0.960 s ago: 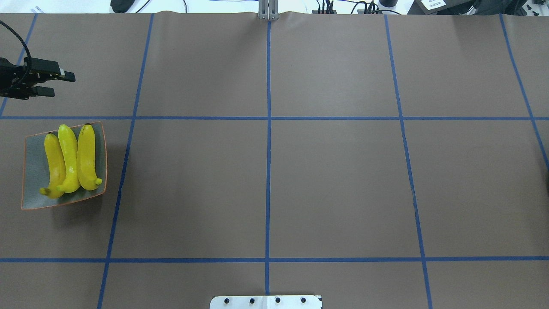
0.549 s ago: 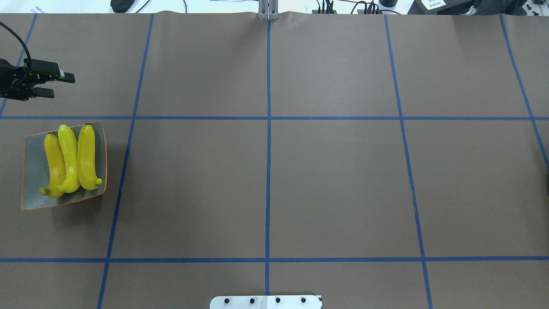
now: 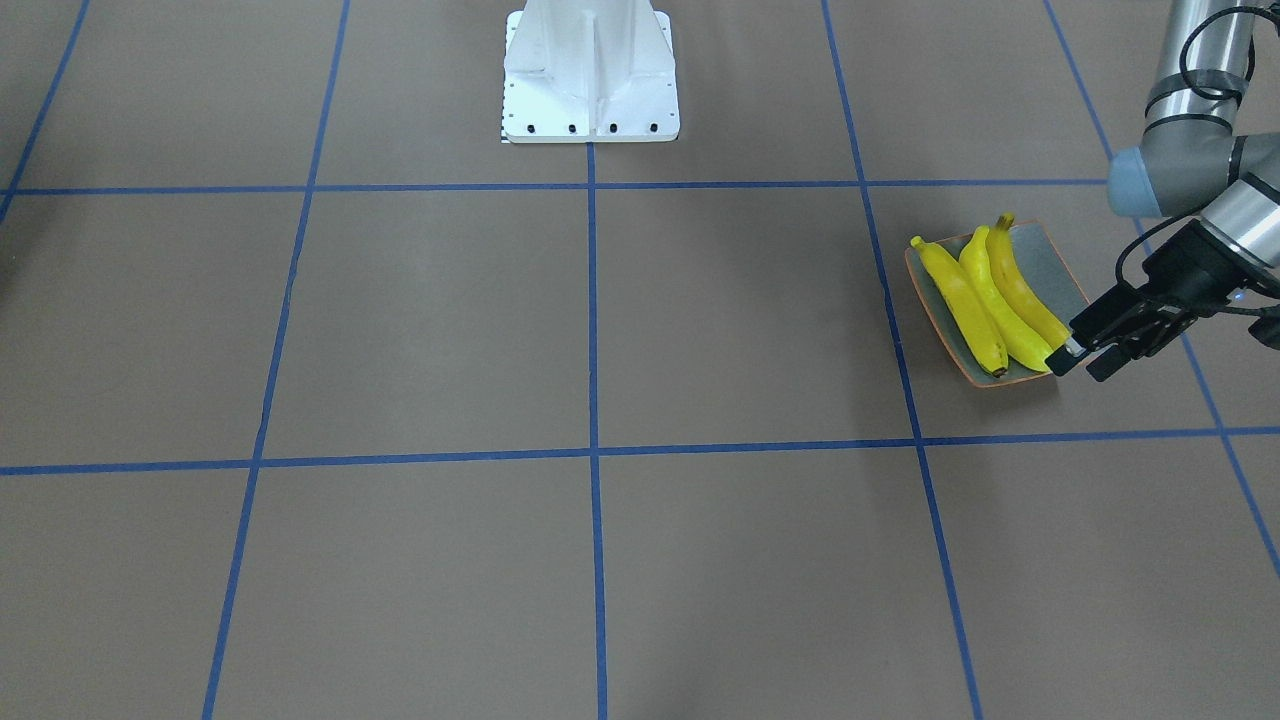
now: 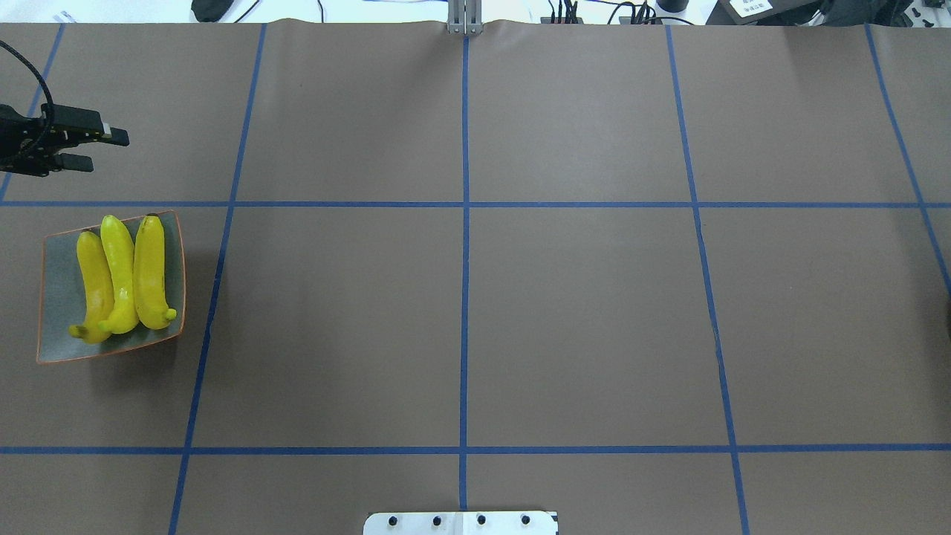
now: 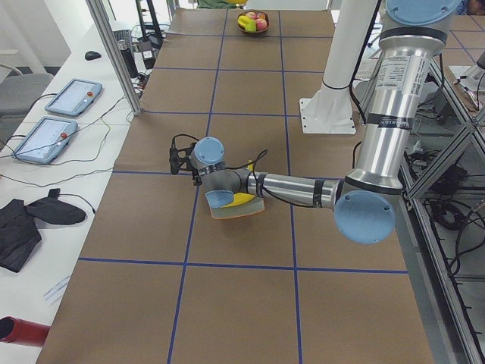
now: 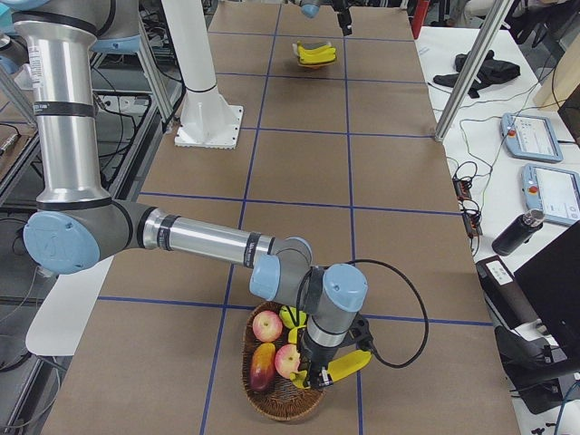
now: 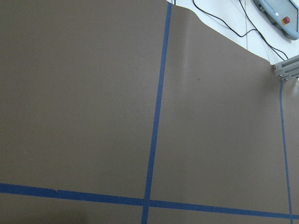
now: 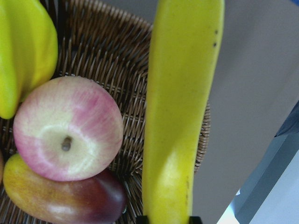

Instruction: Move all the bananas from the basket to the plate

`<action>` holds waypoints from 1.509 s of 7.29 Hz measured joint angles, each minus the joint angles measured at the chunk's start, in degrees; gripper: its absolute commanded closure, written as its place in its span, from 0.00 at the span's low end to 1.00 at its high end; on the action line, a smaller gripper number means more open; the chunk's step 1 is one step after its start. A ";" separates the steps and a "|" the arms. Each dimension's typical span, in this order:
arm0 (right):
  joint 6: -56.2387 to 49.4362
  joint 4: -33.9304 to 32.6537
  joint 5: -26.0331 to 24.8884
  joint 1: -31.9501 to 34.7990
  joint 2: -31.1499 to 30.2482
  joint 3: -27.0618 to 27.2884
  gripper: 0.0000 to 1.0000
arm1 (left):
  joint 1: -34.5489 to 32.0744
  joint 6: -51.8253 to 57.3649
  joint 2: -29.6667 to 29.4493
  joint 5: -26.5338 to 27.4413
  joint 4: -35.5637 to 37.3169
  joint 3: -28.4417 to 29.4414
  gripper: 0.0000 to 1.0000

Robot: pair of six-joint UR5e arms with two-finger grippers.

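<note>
Three bananas (image 4: 122,275) lie side by side on the grey-green plate (image 4: 56,297) with the orange rim, at the table's left; the front-facing view shows the same bananas (image 3: 985,300) on that plate (image 3: 1050,265). My left gripper (image 4: 110,151) hovers beyond the plate, open and empty, and is also seen as the gripper (image 3: 1078,366) just off the plate's corner. At the far right end, my right gripper (image 6: 328,372) is shut on a fourth banana (image 8: 180,107) over the wicker basket (image 6: 272,403).
The basket (image 8: 117,70) also holds a pink apple (image 8: 67,135), a red-yellow mango (image 8: 60,198) and another yellow fruit (image 8: 23,46). The robot's white base (image 3: 590,70) stands mid-table. Tablets (image 5: 72,97) and cables lie on the side bench.
The left gripper has barely moved. The plate and its three bananas have not moved.
</note>
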 measured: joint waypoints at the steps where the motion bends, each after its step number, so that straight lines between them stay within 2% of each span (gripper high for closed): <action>1: 0.41 -3.71 1.84 0.12 4.30 0.27 1.00 | 0.04 -0.02 -0.05 -0.04 0.00 0.21 0.00; 3: 5.21 -10.38 8.41 -2.43 12.99 0.90 1.00 | 0.11 -0.25 -0.56 -0.07 0.13 0.58 0.00; 4: 9.59 -11.46 11.96 -5.33 15.80 1.81 1.00 | 0.14 -0.34 -1.07 -0.07 0.19 0.81 0.00; 6: 22.16 -11.88 18.27 -13.09 18.58 7.16 1.00 | 0.17 -0.51 -3.65 -0.01 0.17 2.86 0.00; 8: 35.96 -11.61 22.36 -21.49 21.27 12.57 1.00 | 0.28 -0.99 -7.33 0.81 0.16 5.73 0.00; 9: 42.81 -11.39 23.42 -25.37 23.33 14.45 1.00 | 1.10 -3.03 -9.42 2.55 0.16 6.31 0.00; 11: 55.01 -11.26 25.45 -31.55 27.19 17.83 1.00 | 6.24 -14.57 -15.64 8.41 -0.03 5.95 0.00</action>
